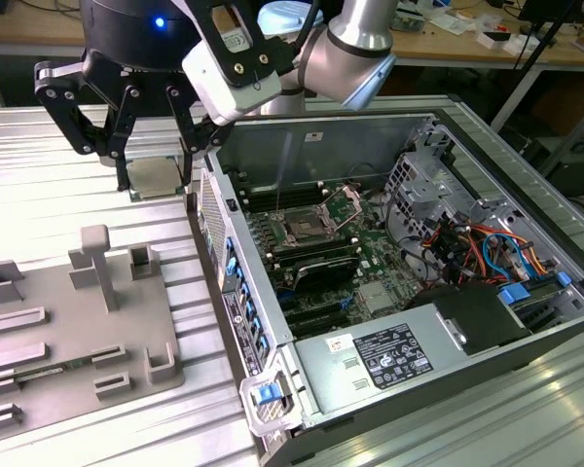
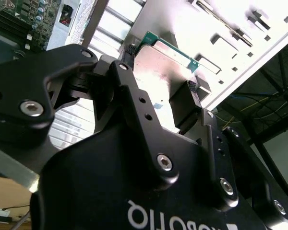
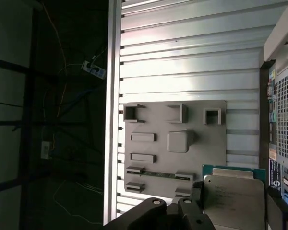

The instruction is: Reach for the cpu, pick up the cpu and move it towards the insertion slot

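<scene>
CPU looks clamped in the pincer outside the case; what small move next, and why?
Probably carry the cpu slightly toward the exterior view's right, clearing the case wall: the pincer grips it over the ribbed table, while the insertion slot lies inside, beyond that wall.

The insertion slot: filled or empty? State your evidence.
Empty. The insertion slot shows a bare dark centre; the cpu is outside the case, in the end effector.

The cpu (image 1: 156, 178), a flat silvery square with a thin green rim, sits level in the claw (image 2: 161, 70), outside the computer case. The insertion slot (image 1: 302, 231), silver-framed and dark-centred, lies inside it.
</scene>
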### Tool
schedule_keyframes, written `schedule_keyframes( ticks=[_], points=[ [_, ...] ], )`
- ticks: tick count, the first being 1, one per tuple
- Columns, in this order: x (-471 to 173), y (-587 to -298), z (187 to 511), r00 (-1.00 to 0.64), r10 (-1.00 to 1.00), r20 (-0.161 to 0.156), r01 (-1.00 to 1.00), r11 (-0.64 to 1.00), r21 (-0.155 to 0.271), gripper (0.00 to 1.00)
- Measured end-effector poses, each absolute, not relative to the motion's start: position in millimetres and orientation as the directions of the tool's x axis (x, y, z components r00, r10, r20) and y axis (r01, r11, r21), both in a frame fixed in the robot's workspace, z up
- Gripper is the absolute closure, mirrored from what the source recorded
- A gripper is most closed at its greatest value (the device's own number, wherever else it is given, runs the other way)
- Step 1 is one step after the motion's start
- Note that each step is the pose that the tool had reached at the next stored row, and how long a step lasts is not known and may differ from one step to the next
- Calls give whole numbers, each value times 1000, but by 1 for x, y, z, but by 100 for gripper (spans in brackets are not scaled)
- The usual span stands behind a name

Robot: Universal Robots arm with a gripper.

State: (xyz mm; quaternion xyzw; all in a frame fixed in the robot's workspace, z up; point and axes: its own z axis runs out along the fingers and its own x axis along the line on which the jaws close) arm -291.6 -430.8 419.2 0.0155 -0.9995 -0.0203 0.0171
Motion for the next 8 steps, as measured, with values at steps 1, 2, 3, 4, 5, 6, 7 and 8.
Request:
schedule_keyframes(
  ticks=[1,2,3,4,5,6,7,8],
  points=[
    [-290,-431,419,-999,-32,34,-30,999,41,45],
    [-290,-431,419,-999,-32,34,-30,999,41,45],
    [-289,-431,419,-999,-32,34,-30,999,41,45],
    [-288,-431,419,-999,-32,34,-30,999,41,45],
    [-287,-431,419,-999,-32,34,-30,999,41,45],
    [-286,-431,419,-999,-32,34,-30,999,41,45],
    [-285,-431,419,-999,-32,34,-30,999,41,45],
    [-284,-431,419,-999,-32,34,-30,999,41,45]
  ],
)
